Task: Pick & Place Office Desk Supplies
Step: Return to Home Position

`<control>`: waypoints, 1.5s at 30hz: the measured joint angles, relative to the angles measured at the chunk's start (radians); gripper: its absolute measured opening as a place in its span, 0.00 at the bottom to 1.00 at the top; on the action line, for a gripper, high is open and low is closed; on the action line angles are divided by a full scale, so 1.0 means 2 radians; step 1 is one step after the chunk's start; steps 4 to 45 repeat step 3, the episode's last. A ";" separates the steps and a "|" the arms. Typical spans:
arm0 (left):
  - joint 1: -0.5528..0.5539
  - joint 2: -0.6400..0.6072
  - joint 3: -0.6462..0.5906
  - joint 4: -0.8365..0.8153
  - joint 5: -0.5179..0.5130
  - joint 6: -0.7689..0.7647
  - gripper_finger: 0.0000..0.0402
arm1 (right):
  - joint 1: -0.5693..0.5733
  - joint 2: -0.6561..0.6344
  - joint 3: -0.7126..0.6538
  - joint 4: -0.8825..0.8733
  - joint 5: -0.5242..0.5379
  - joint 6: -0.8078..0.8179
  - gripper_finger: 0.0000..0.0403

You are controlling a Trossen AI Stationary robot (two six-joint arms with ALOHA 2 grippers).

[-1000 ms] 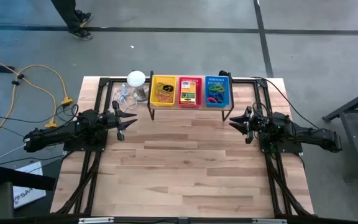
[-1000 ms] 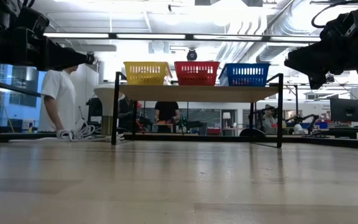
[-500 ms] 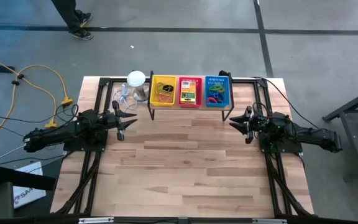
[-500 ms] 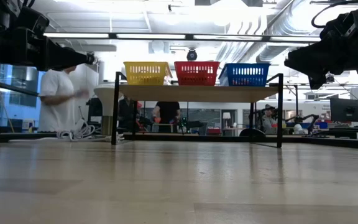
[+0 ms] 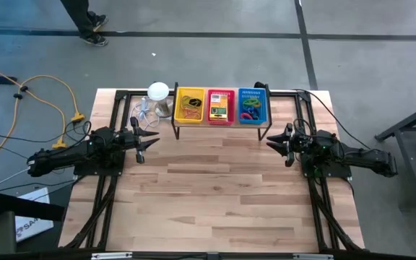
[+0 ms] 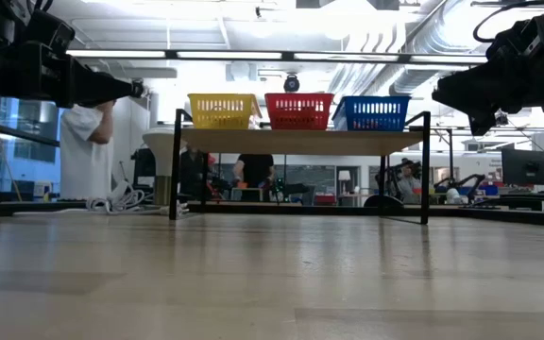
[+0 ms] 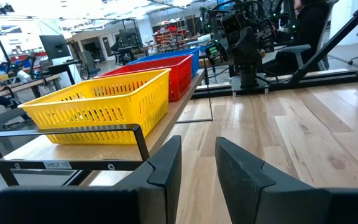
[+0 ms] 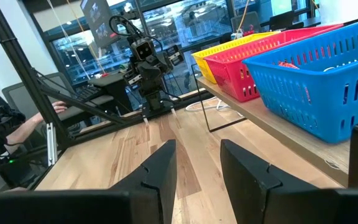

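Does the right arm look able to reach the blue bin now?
Probably yes: the right gripper is open and empty, near the right end of the shelf, and nothing stands between it and the blue bin.

Yellow bin (image 7: 98,112), red bin (image 7: 160,74), blue bin (image 7: 190,60) along the shelf (image 7: 174,118), past the left hand (image 7: 197,142), fingers parted.
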State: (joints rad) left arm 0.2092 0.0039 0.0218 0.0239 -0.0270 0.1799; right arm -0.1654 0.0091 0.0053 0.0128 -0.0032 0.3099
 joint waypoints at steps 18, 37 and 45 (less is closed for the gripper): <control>0.000 0.000 0.000 0.000 0.000 0.000 0.23 | 0.000 0.000 0.000 0.000 0.000 0.000 0.28; 0.000 0.000 0.000 0.000 0.000 0.000 0.23 | 0.000 0.000 0.000 0.000 0.000 0.000 0.28; 0.000 0.000 0.000 0.000 0.000 0.000 0.23 | 0.000 0.000 0.000 0.000 0.000 0.000 0.28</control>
